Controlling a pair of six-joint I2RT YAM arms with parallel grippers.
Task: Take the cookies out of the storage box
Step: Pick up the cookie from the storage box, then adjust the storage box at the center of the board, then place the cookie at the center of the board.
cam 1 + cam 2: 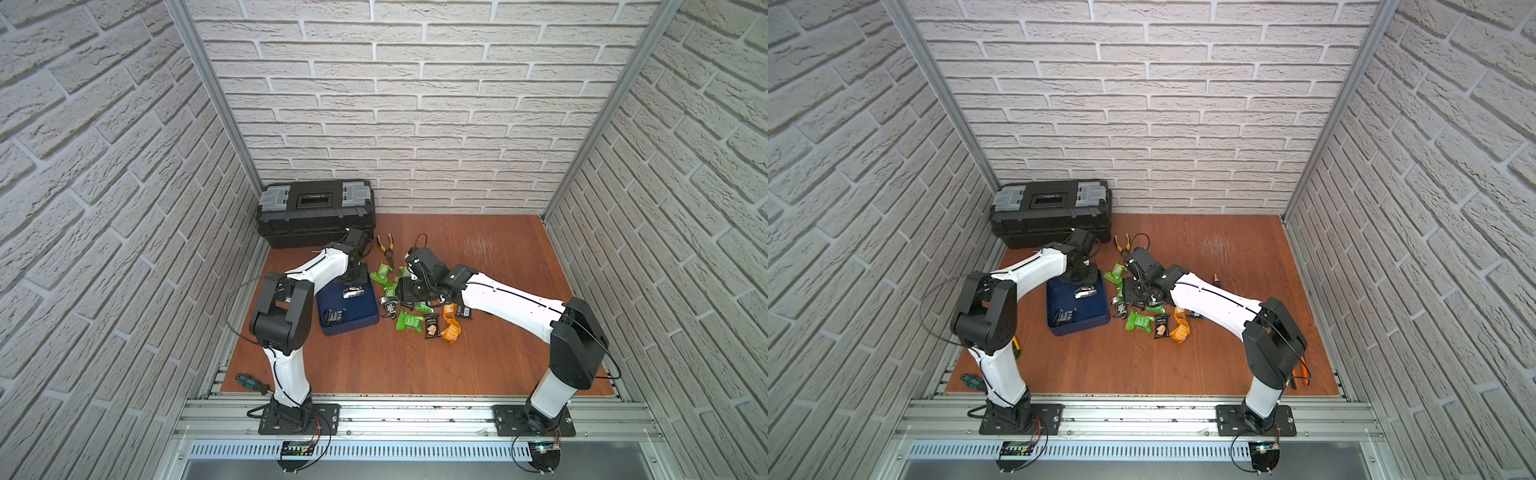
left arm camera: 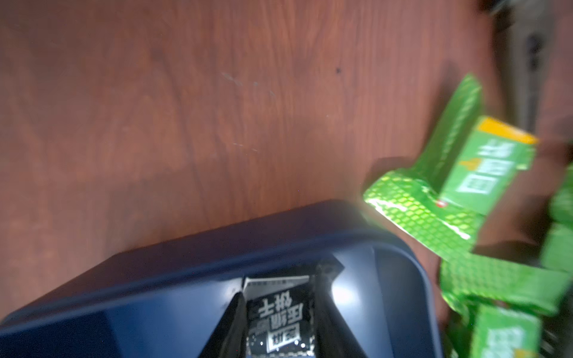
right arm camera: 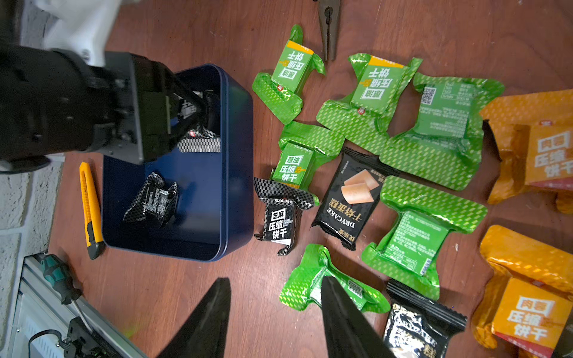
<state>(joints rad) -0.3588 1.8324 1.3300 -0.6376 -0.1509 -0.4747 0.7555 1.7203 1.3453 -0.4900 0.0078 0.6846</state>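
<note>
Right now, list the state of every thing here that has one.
left tool, shut on a black cookie packet inside the storage box.
right tool, open and empty, over the table.
storage box, open-topped, two black packets left in it.
loose black packet, lying on the box floor, ungripped.
other cookies, out on the table beside the box.
toolbox, lid closed.

I see a reddish wooden table [image 1: 415,357] with a black toolbox [image 1: 316,212] in its far left corner and the blue box [image 1: 351,328] nearer me, a yellow knife [image 3: 90,204] just beside the box on the side away from the cookies [image 1: 409,321]. Those lie scattered right of the box, some overlapping, with yellow-handled pliers [image 1: 388,245] just behind them. A green-handled screwdriver [image 1: 249,381] lies at the front left edge.
</note>
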